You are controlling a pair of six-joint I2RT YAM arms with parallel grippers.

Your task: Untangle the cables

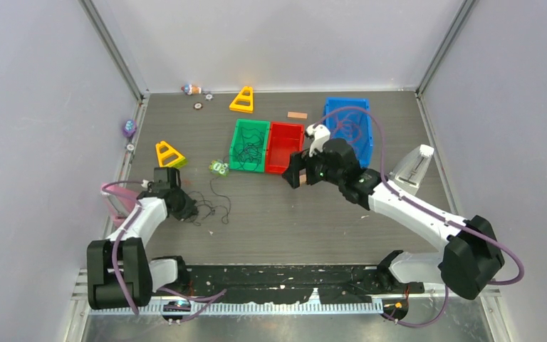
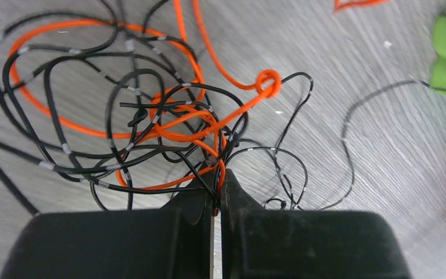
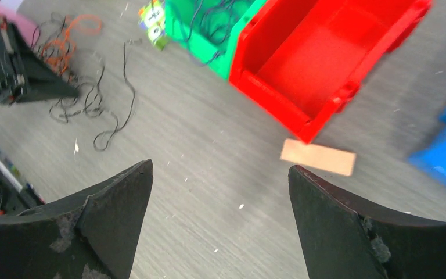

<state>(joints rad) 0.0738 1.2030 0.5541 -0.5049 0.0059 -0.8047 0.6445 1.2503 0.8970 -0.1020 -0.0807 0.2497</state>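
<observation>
A tangle of thin orange and black cables [image 2: 151, 116] lies on the grey table [image 1: 292, 221] at the left; it shows small in the top view [image 1: 210, 206] and in the right wrist view [image 3: 75, 81]. My left gripper [image 2: 218, 180] is shut on an orange strand and a black strand at the near edge of the clump; an orange knot [image 2: 267, 81] sits beyond it. My right gripper [image 3: 220, 174] is open and empty above bare table, near the front of the red bin [image 1: 285, 147]. More dark cables lie in the green bin [image 1: 249, 146].
A blue bin [image 1: 347, 121] stands right of the red one. Two yellow triangles [image 1: 242, 100] [image 1: 169, 153], a green toy [image 1: 219, 168], a small tan block [image 3: 317, 157], another tan block [image 1: 297, 115] and small items sit around. A white device [image 1: 414, 167] lies at the right.
</observation>
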